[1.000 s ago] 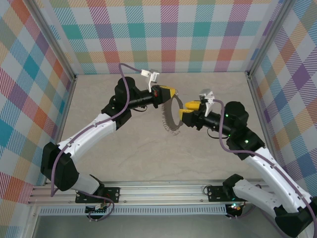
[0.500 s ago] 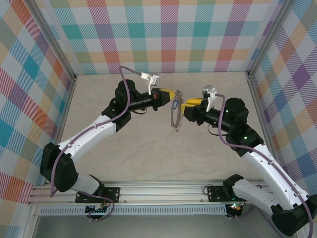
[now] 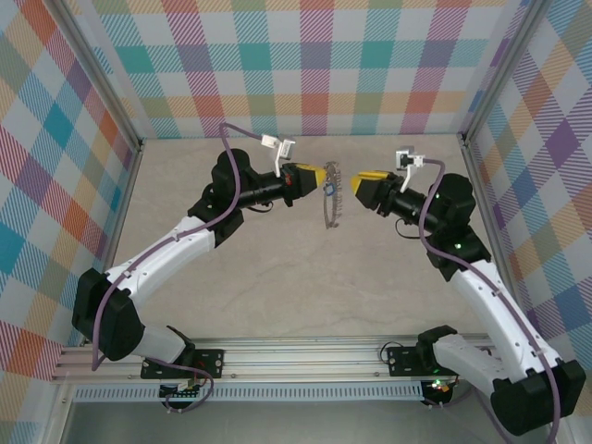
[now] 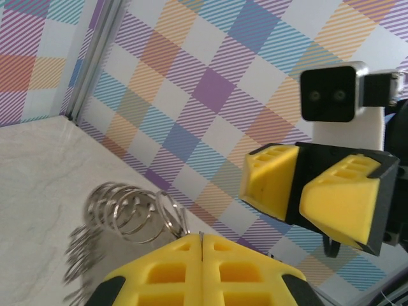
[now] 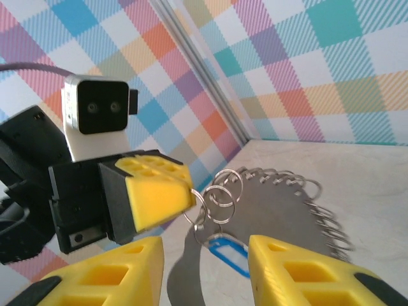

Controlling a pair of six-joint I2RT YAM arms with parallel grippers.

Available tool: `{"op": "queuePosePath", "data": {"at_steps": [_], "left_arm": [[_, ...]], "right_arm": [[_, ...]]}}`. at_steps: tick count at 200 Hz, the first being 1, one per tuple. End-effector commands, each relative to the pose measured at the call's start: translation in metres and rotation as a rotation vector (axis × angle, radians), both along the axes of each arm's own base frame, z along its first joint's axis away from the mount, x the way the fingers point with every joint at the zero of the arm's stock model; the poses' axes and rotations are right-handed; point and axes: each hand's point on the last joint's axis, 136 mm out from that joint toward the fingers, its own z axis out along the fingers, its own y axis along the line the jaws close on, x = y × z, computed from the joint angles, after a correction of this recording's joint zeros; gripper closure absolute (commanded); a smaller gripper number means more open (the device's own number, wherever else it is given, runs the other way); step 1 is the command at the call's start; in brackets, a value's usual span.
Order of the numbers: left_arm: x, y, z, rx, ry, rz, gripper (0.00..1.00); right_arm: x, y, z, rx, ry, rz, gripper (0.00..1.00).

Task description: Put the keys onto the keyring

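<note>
Pinching the keyring (image 3: 331, 199), left gripper (image 3: 321, 175) clenched — right gripper (image 3: 355, 188) released, nearby.

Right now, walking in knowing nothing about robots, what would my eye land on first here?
Against bright checked walls, the left gripper holds a big metal ring, fringed with wire loops, in the air above the table. A small blue tag hangs near the grip. The right gripper faces it from the right, open and not touching.
</note>
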Motion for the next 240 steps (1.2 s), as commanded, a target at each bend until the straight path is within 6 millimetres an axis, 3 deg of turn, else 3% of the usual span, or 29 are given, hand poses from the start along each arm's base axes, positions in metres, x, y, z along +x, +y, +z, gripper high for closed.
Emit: {"op": "queuePosePath", "data": {"at_steps": [1, 35, 97, 240], "left_arm": [[-0.015, 0.004, 0.035, -0.075, -0.093, -0.025, 1.00], [-0.017, 0.004, 0.041, -0.092, -0.095, -0.030, 1.00], [-0.017, 0.003, 0.047, -0.098, -0.098, -0.038, 1.00], [-0.017, -0.001, 0.052, -0.109, -0.100, -0.049, 1.00]], "right_arm": [[-0.012, 0.014, 0.025, 0.088, -0.020, 0.155, 0.59], [-0.007, 0.024, 0.023, 0.113, 0.009, 0.232, 0.60], [-0.006, 0.029, 0.024, 0.143, 0.016, 0.286, 0.70], [0.007, 0.037, 0.023, 0.166, 0.038, 0.322, 0.72]]}}
